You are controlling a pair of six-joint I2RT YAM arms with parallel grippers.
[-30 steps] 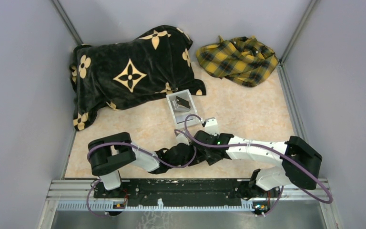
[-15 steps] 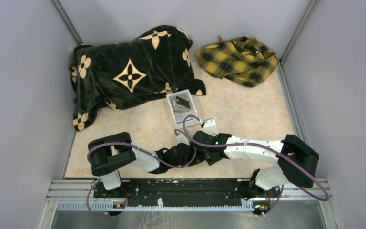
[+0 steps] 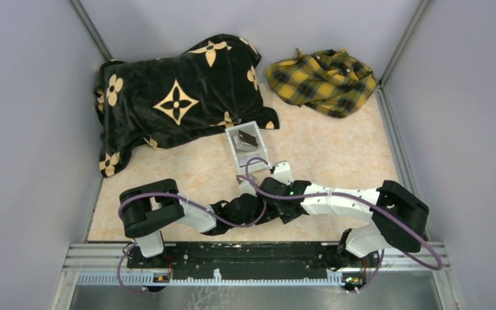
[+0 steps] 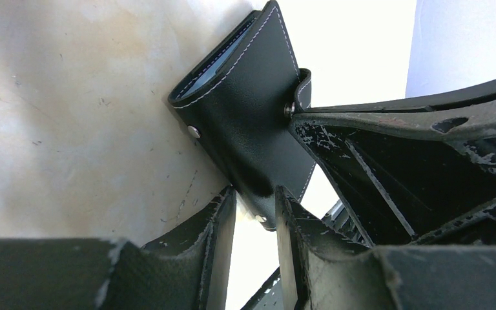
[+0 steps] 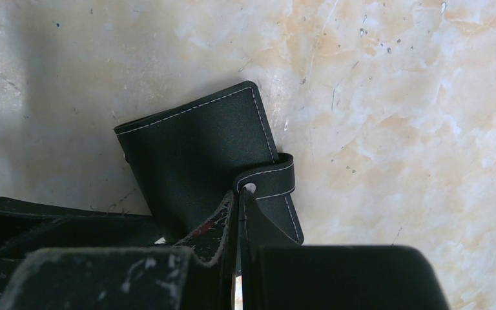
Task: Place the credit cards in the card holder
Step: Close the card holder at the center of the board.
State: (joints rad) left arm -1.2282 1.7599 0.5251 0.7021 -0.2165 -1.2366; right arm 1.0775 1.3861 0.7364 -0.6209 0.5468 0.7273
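2 end effectors hold the shut card holder (image 4: 239,110) on the table (image 5: 394,129) near its front middle, left end effector (image 4: 253,200) narrow across its lower edge, right end effector (image 5: 239,197) pinched on the strap clasp (image 5: 274,181); looks light, floppy, slick leather, so grip near stitched edges.

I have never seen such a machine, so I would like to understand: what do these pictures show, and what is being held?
It is a robot with two arms, each ending in a two-finger gripper. The wide picture looks down from above; the other two come from cameras on the wrists. On the table lie a black blanket, a yellow plaid cloth and a clear box with a dark card inside. Both grippers hold a folded black card holder: the left gripper pinches its lower corner, the right gripper its strap.
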